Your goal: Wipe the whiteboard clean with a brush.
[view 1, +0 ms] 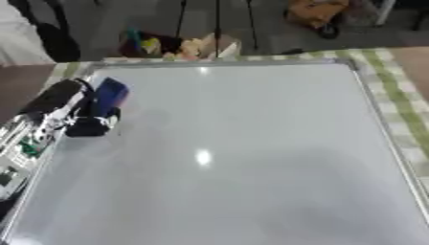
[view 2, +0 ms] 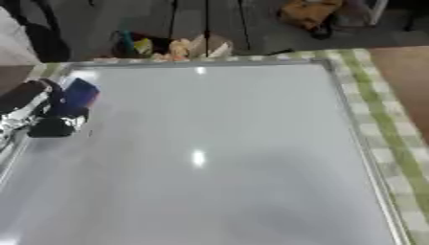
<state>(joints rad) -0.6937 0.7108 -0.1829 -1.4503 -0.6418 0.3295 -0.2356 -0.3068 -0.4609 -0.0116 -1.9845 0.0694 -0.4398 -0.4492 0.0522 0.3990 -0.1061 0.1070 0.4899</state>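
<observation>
The left hand (view 1: 84, 119), fingers curled around the blue brush (view 1: 109, 97), holds it at the whiteboard (view 1: 251, 158)'s upper left edge. The right hand is out of view. So near the frame, a stroke could slip off the board.

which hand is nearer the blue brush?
Left. The left hand is at the blue brush, fingers apparently curled round it, near the whiteboard's left edge. The right hand is not in view.
</observation>
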